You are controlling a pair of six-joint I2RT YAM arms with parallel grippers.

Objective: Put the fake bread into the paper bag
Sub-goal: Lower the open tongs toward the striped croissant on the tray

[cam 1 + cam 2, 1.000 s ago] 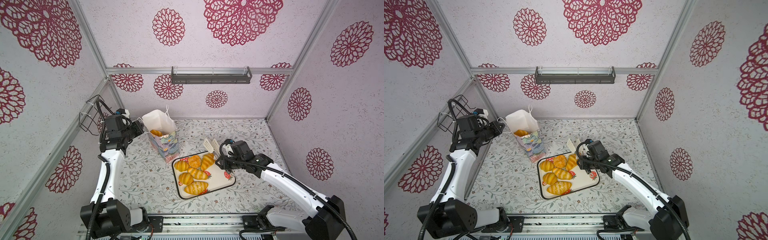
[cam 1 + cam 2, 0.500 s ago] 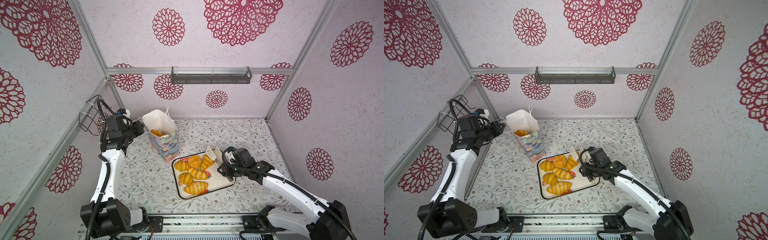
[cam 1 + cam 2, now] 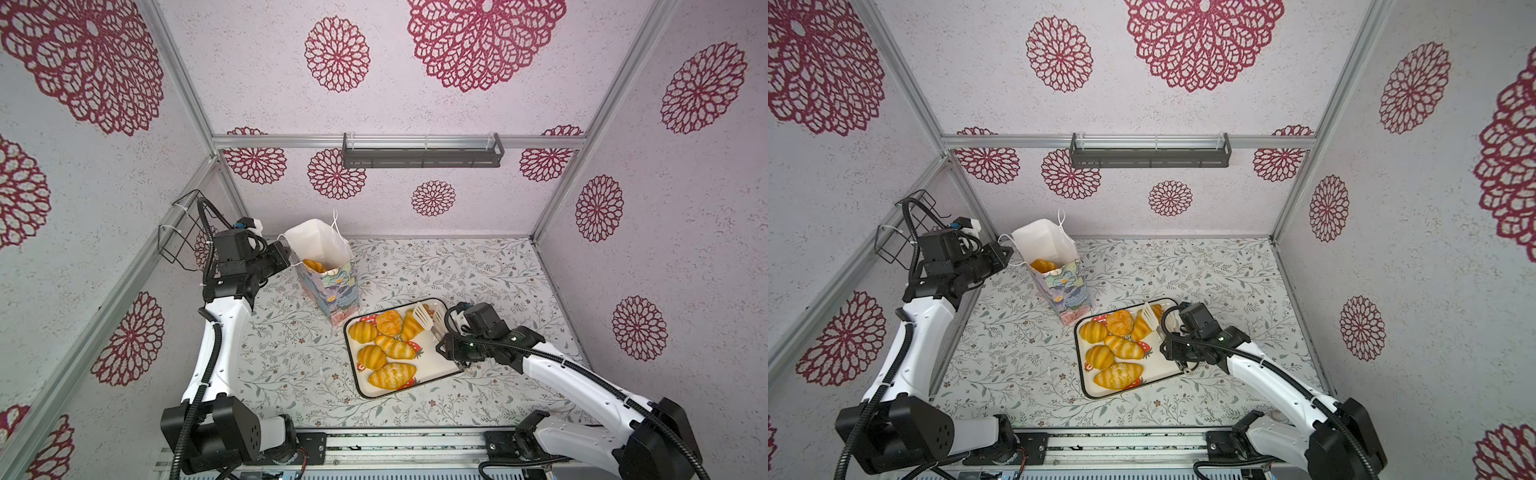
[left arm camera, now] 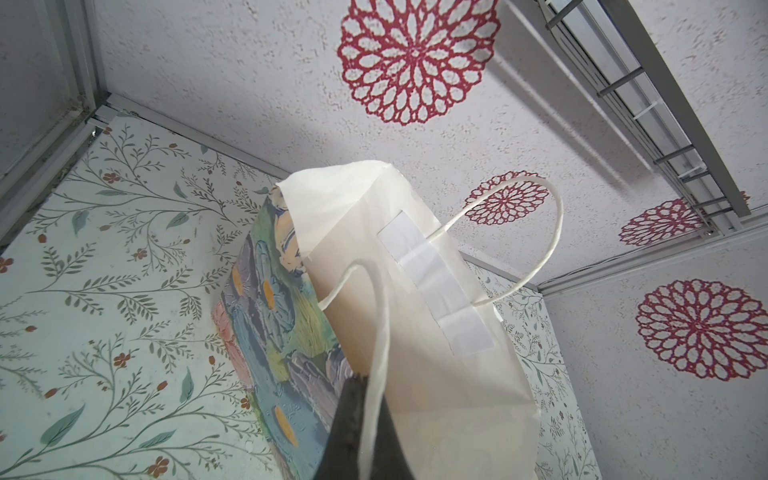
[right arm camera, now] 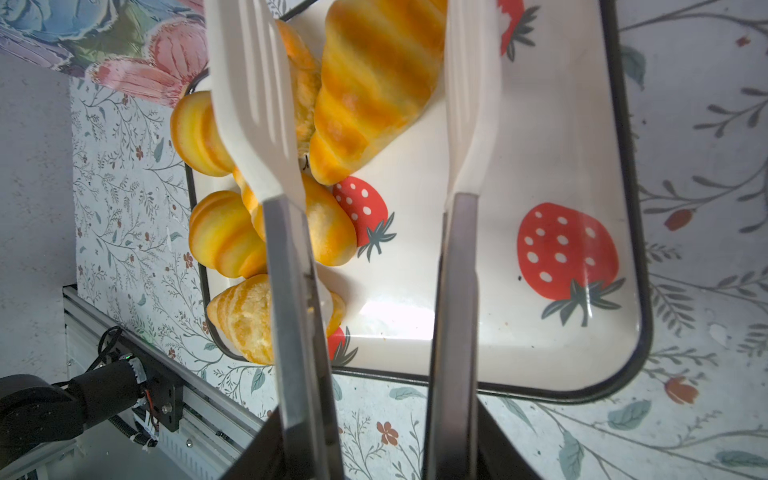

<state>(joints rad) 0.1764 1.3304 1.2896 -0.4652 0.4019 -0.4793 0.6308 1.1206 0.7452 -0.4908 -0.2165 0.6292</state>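
Robot test booth: aluminium frame (image 3: pixel 188 104), patterned wallpaper panels (image 3: pixel 266 66).

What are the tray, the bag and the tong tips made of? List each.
Tray: looks like glossy enamelled metal, with a glare patch and dark rim.
Paper bag: matte creased paper, printed outside.
Tong tips: smooth white, probably plastic or silicone, on steel-looking arms.
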